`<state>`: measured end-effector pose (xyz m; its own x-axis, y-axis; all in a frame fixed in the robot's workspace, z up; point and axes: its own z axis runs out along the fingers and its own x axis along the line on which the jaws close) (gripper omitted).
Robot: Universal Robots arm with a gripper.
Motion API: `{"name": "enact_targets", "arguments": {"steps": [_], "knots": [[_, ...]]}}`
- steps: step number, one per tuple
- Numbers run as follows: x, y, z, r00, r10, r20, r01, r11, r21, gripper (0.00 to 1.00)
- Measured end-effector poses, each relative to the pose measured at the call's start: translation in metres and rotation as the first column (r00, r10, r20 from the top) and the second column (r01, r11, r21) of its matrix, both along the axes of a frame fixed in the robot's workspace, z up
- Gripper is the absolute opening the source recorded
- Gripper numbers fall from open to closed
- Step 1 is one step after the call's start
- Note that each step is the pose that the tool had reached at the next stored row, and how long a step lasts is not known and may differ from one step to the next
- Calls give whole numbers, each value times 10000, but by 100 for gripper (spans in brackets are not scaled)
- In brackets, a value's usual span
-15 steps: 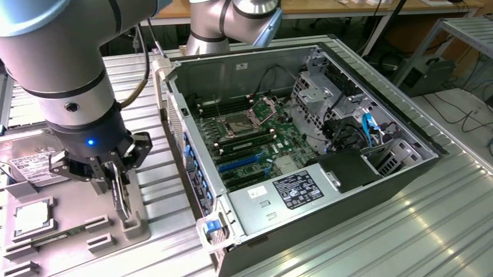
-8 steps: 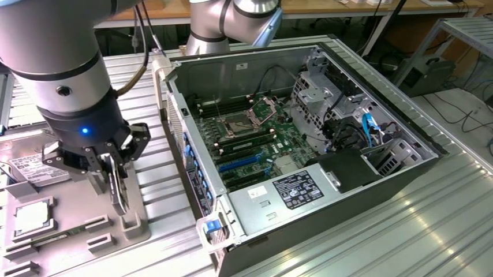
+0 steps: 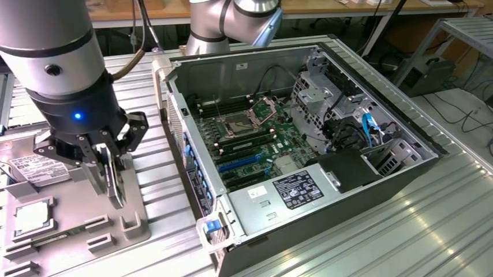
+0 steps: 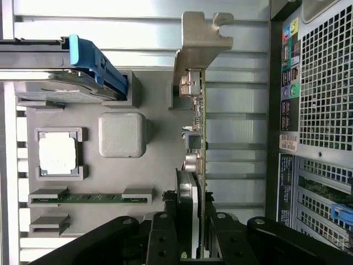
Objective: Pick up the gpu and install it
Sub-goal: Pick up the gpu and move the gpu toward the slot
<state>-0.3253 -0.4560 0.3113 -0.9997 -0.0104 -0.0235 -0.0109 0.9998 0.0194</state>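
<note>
Well: in the exterior view the gripper hangs at 9 o'clock, its fingers clamped on the gpu, which stands on edge over the grey tray. We cannot tell whether its lower edge clears the tray. The open computer case lies at 3 o'clock of the gripper, with a strip of bare slatted table between them. The wrist view adds the gpu edge-on, its silver bracket at the end away from the fingers, the processor chip in its tray pocket, and the case's perforated rear wall close alongside.
</note>
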Motion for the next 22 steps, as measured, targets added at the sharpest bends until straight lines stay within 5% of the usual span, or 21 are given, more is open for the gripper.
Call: {"name": "enact_targets", "arguments": {"steps": [22], "knots": [[0,0,701,10000,0,0,0,10000,0,28]]}}
